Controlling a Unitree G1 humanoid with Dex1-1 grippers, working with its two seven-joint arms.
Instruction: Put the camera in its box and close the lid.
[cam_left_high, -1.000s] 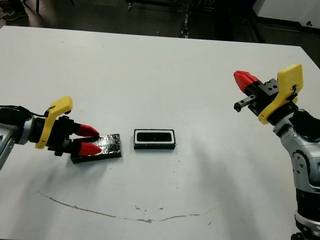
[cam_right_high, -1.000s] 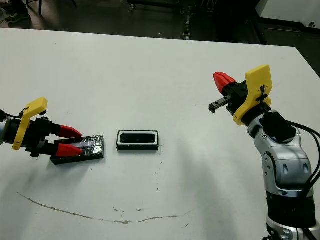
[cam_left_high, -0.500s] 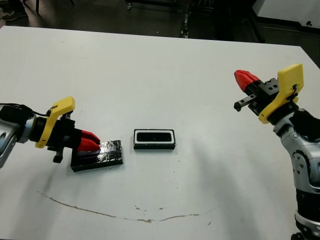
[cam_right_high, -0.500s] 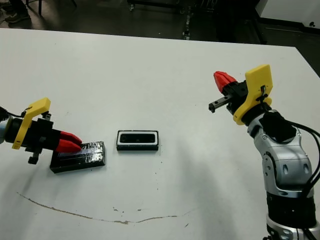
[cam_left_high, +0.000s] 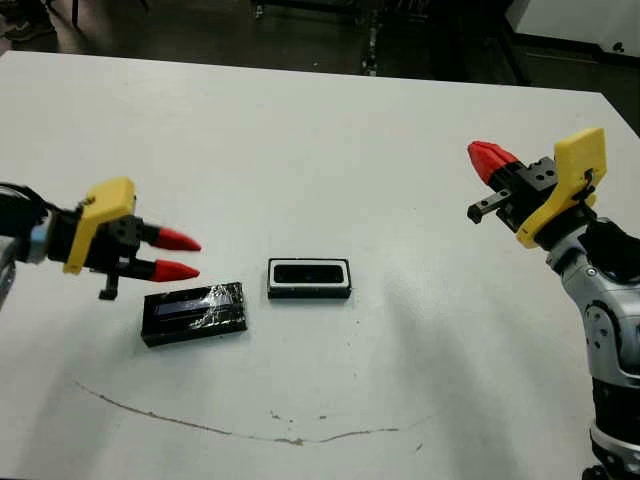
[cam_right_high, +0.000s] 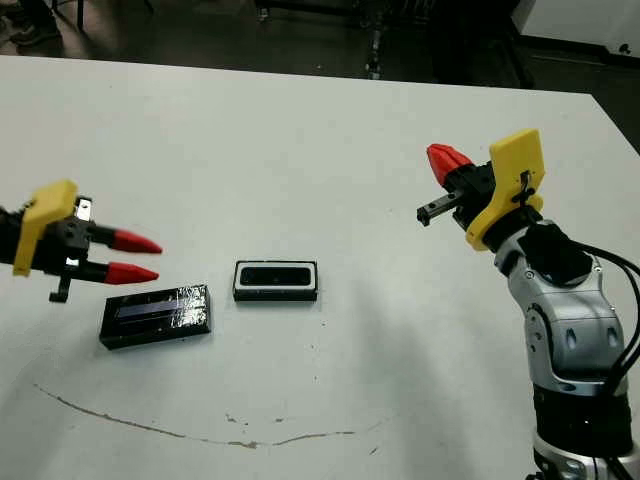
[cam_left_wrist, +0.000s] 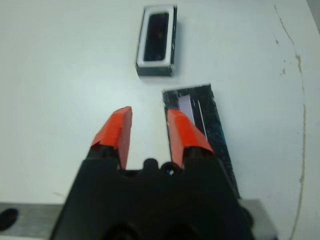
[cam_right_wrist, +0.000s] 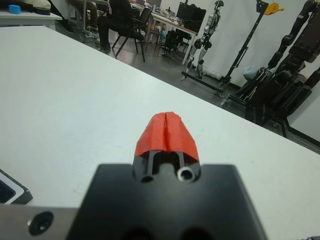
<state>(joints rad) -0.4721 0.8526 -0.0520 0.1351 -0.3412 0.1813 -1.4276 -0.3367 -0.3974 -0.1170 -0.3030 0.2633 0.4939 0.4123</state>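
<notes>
On the white table (cam_left_high: 320, 140): one box (cam_left_high: 309, 278), one lid (cam_left_high: 194, 312), two grippers.
Camera (cam_left_high: 308, 272) lies inside the box; lid flat at the box's 9 o'clock, apart. Left gripper (cam_left_high: 175, 254) released, above the lid; right gripper (cam_left_high: 484, 157) clenched empty, raised toward 3 o'clock.

You're looking at a pretty open table (cam_left_high: 330, 150) here. Only two things are sitting on it, near the front-left: the lid (cam_left_high: 194, 312) and the box (cam_left_high: 309, 278), just beside each other with a narrow strip of bare table running between them. The left gripper (cam_left_high: 182, 255) is hovering just behind the lid with its fingers spread, not touching it, so it's crowding the approach from that side. The right gripper (cam_left_high: 487, 160) is hanging well off to the right with its tips pressed together, so you're getting a wide clear lane into the box from the right and the back.
</notes>
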